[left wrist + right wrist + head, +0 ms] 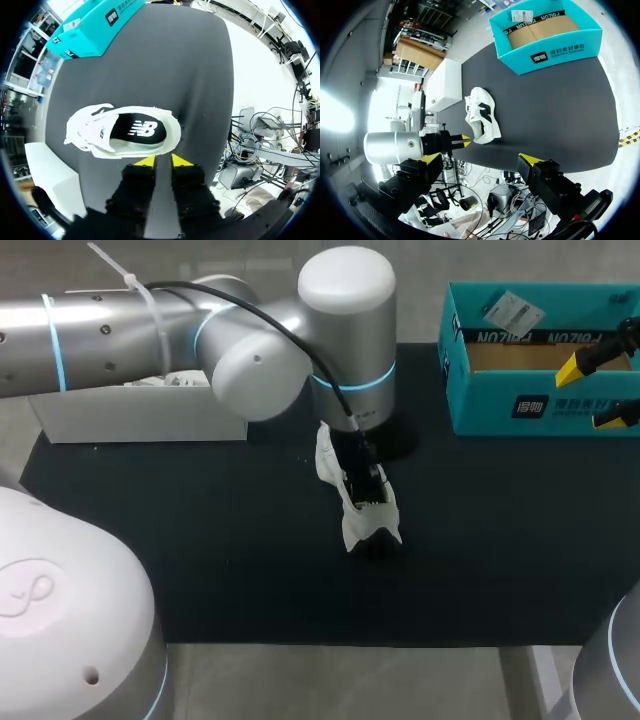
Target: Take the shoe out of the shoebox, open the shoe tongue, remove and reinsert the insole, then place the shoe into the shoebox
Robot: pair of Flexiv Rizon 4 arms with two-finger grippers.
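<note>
Evidently shoe (360,502) sat out of shoebox (540,405), upright on counter (200,540), opening up, so we could reach insole (137,131). Our left jaws hovered at heel, narrowly parted, gripping nothing; right jaws gaped wide, empty, near shoebox, likely awaiting turn, we judged.

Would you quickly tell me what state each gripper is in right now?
Left gripper: barely open, tips at the heel of the shoe, holding nothing.
Right gripper: open, empty.
</note>
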